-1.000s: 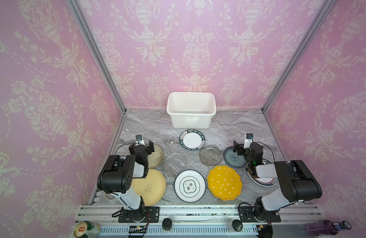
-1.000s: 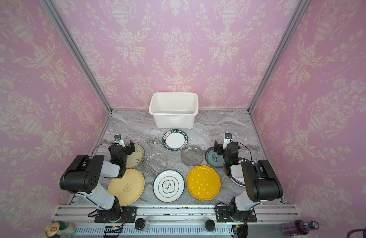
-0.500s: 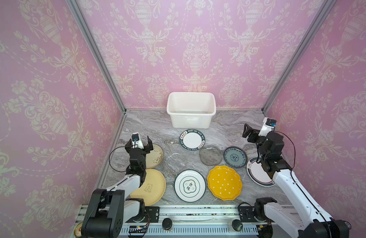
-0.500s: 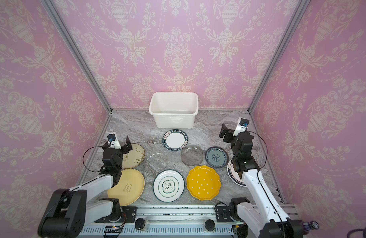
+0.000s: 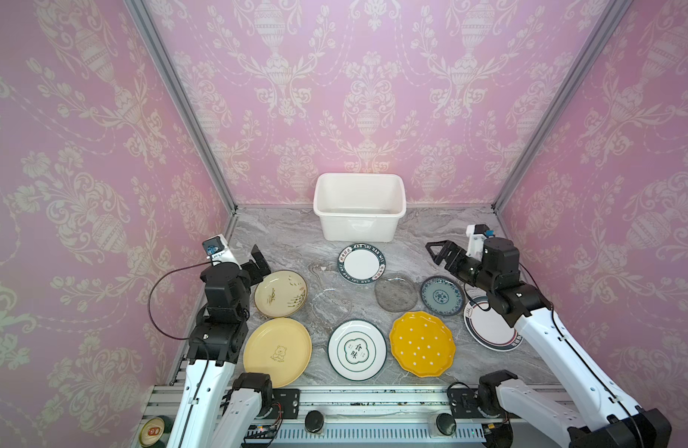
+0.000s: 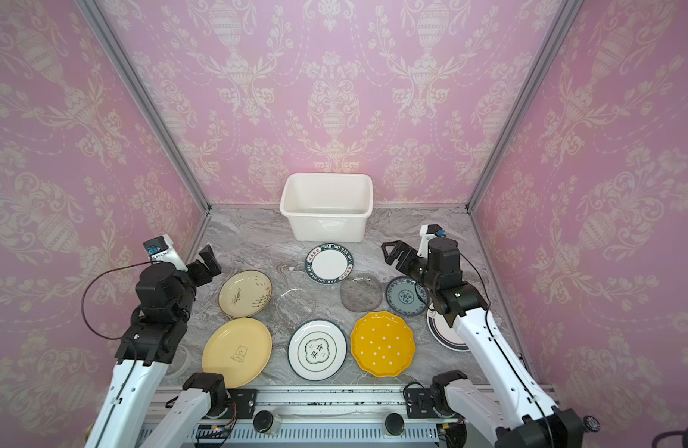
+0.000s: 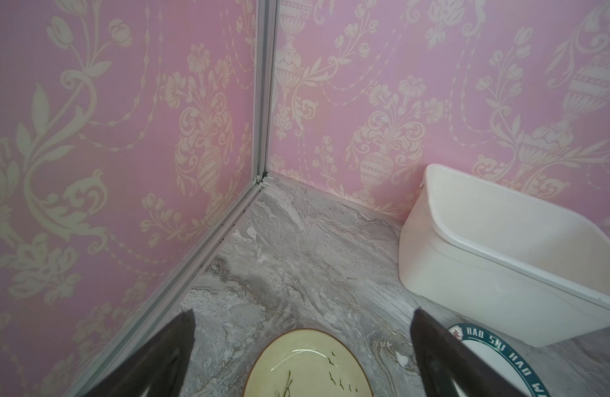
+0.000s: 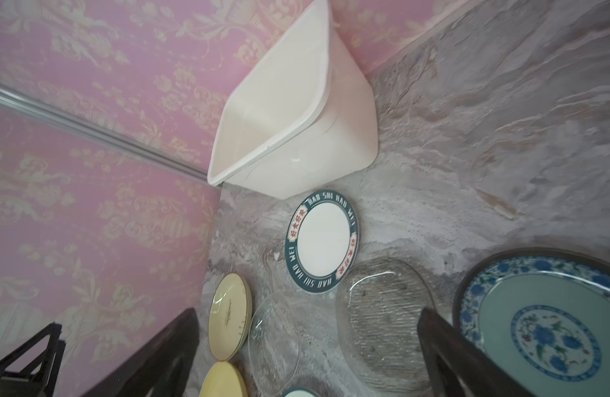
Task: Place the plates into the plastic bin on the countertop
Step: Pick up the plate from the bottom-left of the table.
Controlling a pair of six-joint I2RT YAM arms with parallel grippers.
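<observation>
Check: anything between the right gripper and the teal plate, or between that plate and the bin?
Nothing visible. The open right gripper hovers near the teal plate; bare counter runs from it to the bin. The grey plate and lettered plate lie flat beside that path.

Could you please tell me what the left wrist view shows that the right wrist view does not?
Left wrist only: the foot of the corner post. Right wrist only: the teal plate, grey glass plate, clear plate and pale yellow plate. Both: the plastic bin, cream plate and dark-rimmed plate.
</observation>
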